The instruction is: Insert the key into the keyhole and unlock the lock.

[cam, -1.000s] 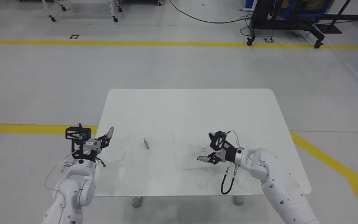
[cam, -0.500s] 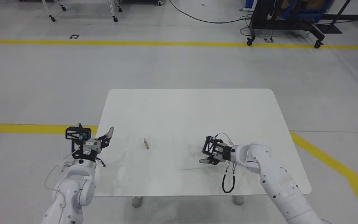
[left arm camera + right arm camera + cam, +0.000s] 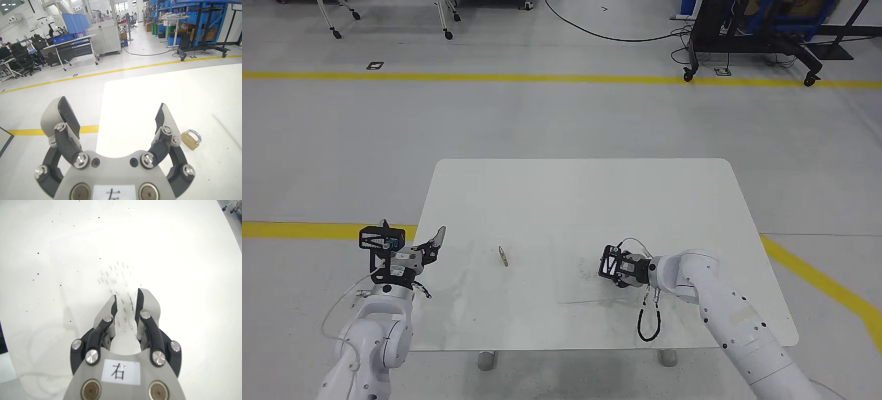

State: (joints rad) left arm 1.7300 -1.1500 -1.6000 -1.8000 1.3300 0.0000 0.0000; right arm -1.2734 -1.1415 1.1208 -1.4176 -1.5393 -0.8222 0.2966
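Note:
A small brass padlock [image 3: 503, 256] with a silver shackle lies on the white table [image 3: 572, 190], left of the middle; the left wrist view has the padlock [image 3: 191, 140] just beyond one fingertip. My left gripper [image 3: 434, 242] hovers open at the table's left edge with nothing in it. My right gripper [image 3: 610, 265] points down at the table right of the middle. In the right wrist view, the right gripper [image 3: 126, 303] is closing with its fingers straddling a thin metal key [image 3: 131, 303]. The key lies close to one pad [image 3: 139, 302].
Grey scuff marks [image 3: 113, 275] and dark specks dot the table around the right gripper. The table's near edge [image 3: 572, 348] runs beneath the right arm. A wide bare stretch of table lies between padlock and key.
The right gripper has shifted a little left and turned to point down at the table over the key. The left arm and the padlock have not moved.

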